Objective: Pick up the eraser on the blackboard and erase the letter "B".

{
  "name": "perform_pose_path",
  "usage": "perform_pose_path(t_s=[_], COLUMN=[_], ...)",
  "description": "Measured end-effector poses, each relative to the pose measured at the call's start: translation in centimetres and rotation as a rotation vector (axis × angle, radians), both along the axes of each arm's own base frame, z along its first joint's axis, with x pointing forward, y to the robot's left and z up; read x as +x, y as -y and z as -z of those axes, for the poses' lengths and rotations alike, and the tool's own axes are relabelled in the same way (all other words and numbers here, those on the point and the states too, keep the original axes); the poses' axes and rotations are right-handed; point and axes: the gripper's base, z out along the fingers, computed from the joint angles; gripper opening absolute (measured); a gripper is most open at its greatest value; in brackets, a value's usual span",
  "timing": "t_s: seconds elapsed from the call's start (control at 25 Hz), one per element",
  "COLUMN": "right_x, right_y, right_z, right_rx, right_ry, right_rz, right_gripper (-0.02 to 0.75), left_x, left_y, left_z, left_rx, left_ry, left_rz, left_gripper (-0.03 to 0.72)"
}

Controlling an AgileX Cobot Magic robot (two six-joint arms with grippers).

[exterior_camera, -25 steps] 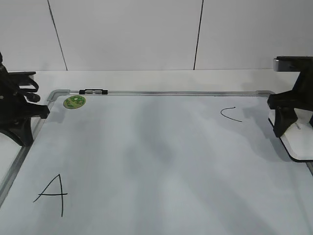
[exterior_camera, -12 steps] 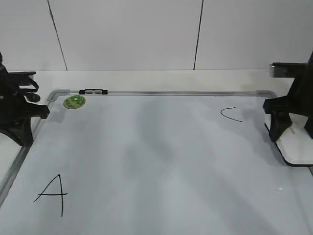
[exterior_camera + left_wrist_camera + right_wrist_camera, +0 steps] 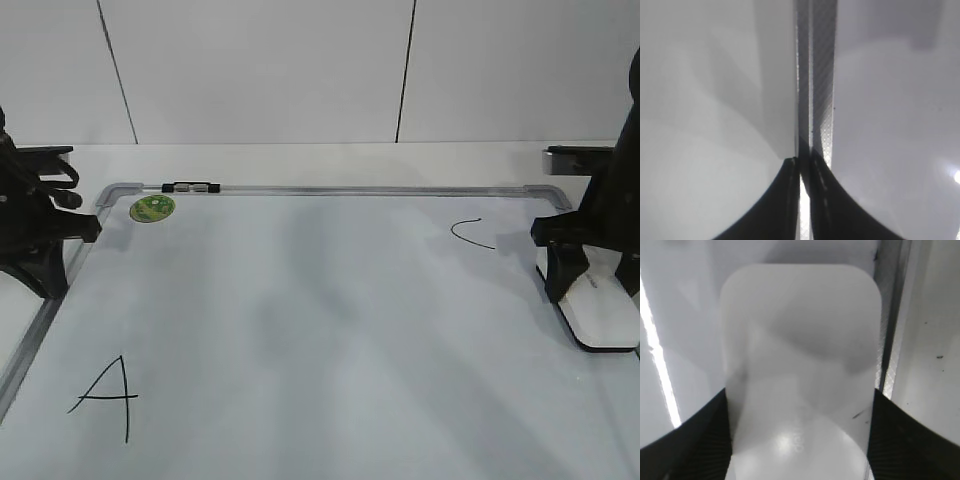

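Note:
The eraser (image 3: 603, 318), a white rounded block with a dark underside, lies on the right edge of the blackboard (image 3: 320, 300). My right gripper (image 3: 595, 283) straddles it, and in the right wrist view its black jaws (image 3: 800, 440) press both long sides of the eraser (image 3: 800, 355). My left gripper (image 3: 45, 270) is shut and empty over the board's left frame; the left wrist view shows its jaws (image 3: 803, 167) together above the frame strip (image 3: 821, 75). No letter "B" shows on the board.
A black "A" (image 3: 105, 396) is at the front left and a small curved "C" (image 3: 470, 233) at the back right. A round green sticker (image 3: 152, 208) and a dark clip (image 3: 190, 187) sit at the back left. A white wall stands behind the table.
My right gripper has moved straight down with the eraser between its jaws. The left arm has not moved.

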Motion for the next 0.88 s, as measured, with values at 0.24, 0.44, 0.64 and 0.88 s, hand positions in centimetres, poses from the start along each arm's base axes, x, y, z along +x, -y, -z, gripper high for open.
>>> perform_pose_path(t_s=[0.24,0.44,0.64,0.88], right_x=[0.0,0.0,-0.2,0.3], right_y=[0.0,0.0,0.0,0.0], right_z=[0.0,0.1,0.0,-1.5], right_rx=[0.000,-0.002,-0.003,-0.002], right_ry=[0.002,-0.002,-0.030,-0.033], right_rz=[0.002,0.001,0.000,-0.001], right_gripper=[0.545,0.577,0.636,0.636], left_x=[0.0,0.0,0.0,0.0], left_y=[0.0,0.0,0.0,0.0], left_z=[0.0,0.0,0.0,0.0], left_rx=[0.000,0.000,0.000,0.000], left_ry=[0.000,0.000,0.000,0.000], left_rz=[0.000,0.000,0.000,0.000], left_gripper=[0.031,0.031,0.031,0.031])
